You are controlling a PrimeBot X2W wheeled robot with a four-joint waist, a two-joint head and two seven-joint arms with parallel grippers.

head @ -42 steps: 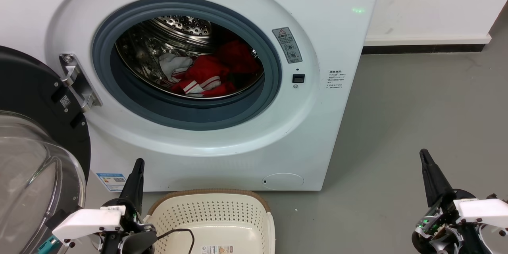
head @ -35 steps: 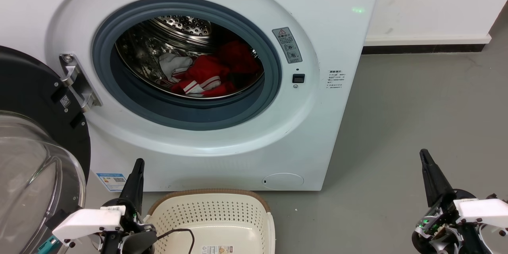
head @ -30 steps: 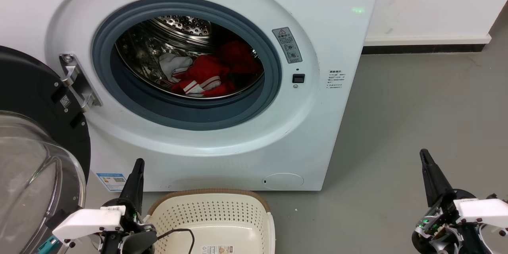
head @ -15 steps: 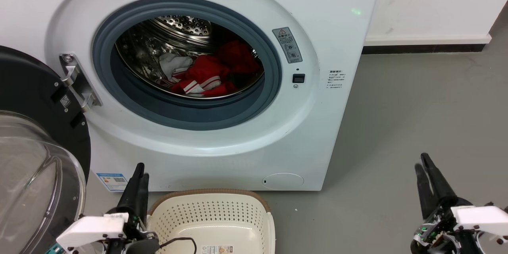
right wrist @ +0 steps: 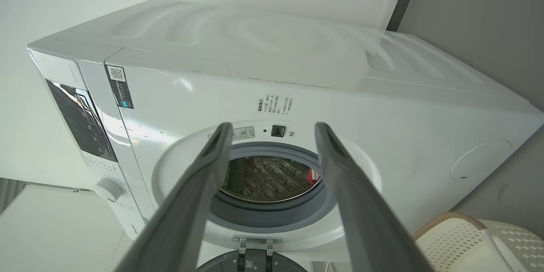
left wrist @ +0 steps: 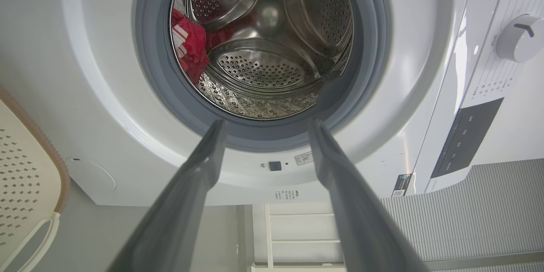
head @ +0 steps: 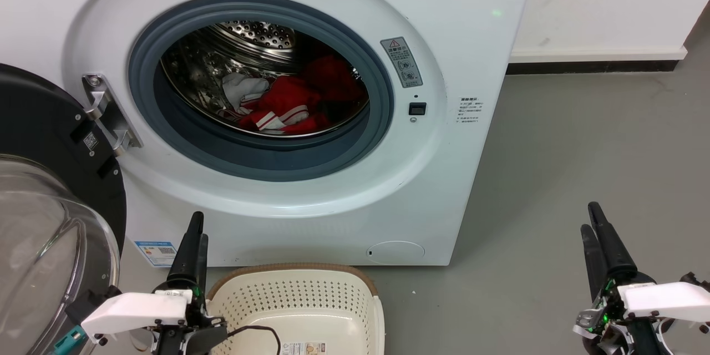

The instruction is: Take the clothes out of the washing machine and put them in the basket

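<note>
**Kid:** Where are the clothes right now?

**Me:** They are all inside the washing machine (head: pixel 471 39). The red jerseys (head: pixel 288 101) lie in a heap at the bottom of the steel drum (head: pixel 249 39). A white cloth (head: pixel 241 89) sits just beside them, on the left. The basket (head: pixel 294 269) is on the floor (head: pixel 554 150), right in front of the machine. The part of it I can see holds no clothes.

**Kid:** Are you holding anything?

**Me:** No. My left gripper (head: pixel 198 227) and my right gripper (head: pixel 589 216) are both low down. On each one the two fingers are spread apart, with nothing between them.

**Kid:** What could go wrong?

**Me:** The jerseys look tangled. If I pinch only a thin fold, it may slip out and land on the floor. A finger could poke into a drum hole or scrape the grey rubber seal (head: pixel 266 162). The open door (head: pixel 44 122) is also close to my left arm, so I might bump it.
</note>
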